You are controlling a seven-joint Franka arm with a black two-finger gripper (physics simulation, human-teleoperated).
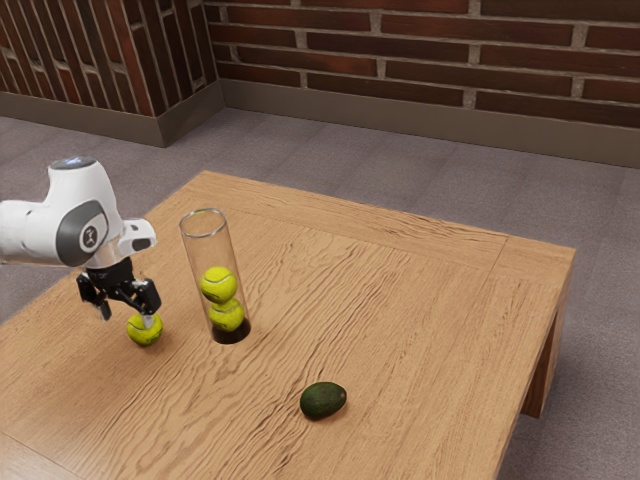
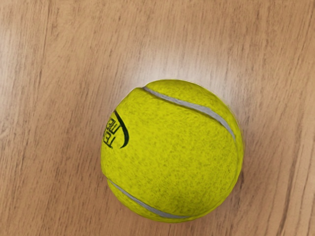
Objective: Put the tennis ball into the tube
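The gripper (image 1: 128, 315) is low over the table at the exterior view's left, its two fingers wide apart, with nothing held. Just beneath it a loose yellow-green tennis ball (image 1: 144, 332) rests on the wood; one fingertip overlaps the ball's upper part in the picture, and contact cannot be told. From my hand's camera the same tennis ball (image 2: 172, 152) appears large, with pale seams and dark lettering. A clear tube (image 1: 190, 256) with a dark base stands upright beside the loose ball, open at its top. Two tennis balls (image 1: 219, 285) are stacked inside its lower half.
A dark green avocado (image 1: 323, 400) lies on the wooden table (image 1: 430, 330), toward the exterior view's right from the tube and nearer that camera. The table's far corner is beyond the tube, and a brick wall (image 1: 420, 55) rises behind the floor.
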